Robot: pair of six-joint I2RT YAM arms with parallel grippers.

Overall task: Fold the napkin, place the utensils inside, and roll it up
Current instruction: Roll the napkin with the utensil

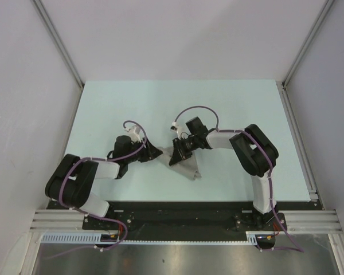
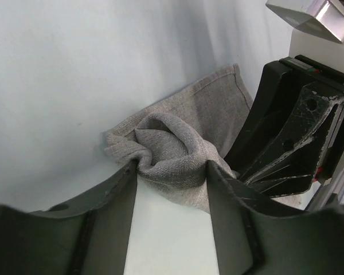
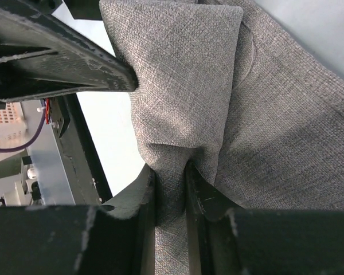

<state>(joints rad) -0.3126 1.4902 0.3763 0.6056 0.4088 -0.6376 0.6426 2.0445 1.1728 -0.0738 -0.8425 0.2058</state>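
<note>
The light-grey napkin [image 1: 187,167] lies bunched near the table's front middle, between my two grippers. In the left wrist view a rolled, creased end of the napkin [image 2: 178,146] fills the gap at the tips of my left gripper [image 2: 172,170], touching both fingers. My right gripper [image 3: 171,172] is shut tight on a narrow pinched fold of the napkin [image 3: 183,74], which spreads out beyond it. From above, the left gripper [image 1: 155,153] and the right gripper [image 1: 176,154] almost meet over the cloth. The utensils are out of view.
The right arm's black gripper body [image 2: 292,132] stands close on the right of the left wrist view. A left finger [image 3: 63,69] crosses the upper left of the right wrist view. Pale walls and metal rails [image 1: 298,137] border the light table [image 1: 132,109].
</note>
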